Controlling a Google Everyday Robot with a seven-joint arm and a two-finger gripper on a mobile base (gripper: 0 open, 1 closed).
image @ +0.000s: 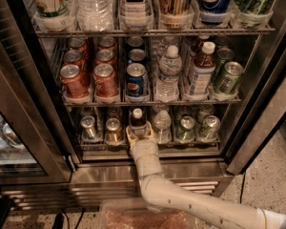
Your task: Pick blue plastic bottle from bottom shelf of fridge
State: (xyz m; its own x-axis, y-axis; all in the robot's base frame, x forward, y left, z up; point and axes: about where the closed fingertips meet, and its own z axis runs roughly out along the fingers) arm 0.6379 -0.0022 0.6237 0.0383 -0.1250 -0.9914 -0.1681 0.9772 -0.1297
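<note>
White-capped dark-brown bottle [138, 123] at gripper [139, 133]

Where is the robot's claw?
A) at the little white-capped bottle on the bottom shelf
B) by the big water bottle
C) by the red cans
A: the claw sits at the foot of the blue plastic bottle on the bottom shelf.

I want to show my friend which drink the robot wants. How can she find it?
In the steel fridge, find the bottom shelf. The blue plastic bottle stands third from the left in front, the robot's hand at its base. It has a white cap and dark drink, unlike the can on its left and the clear bottle on its right.
</note>
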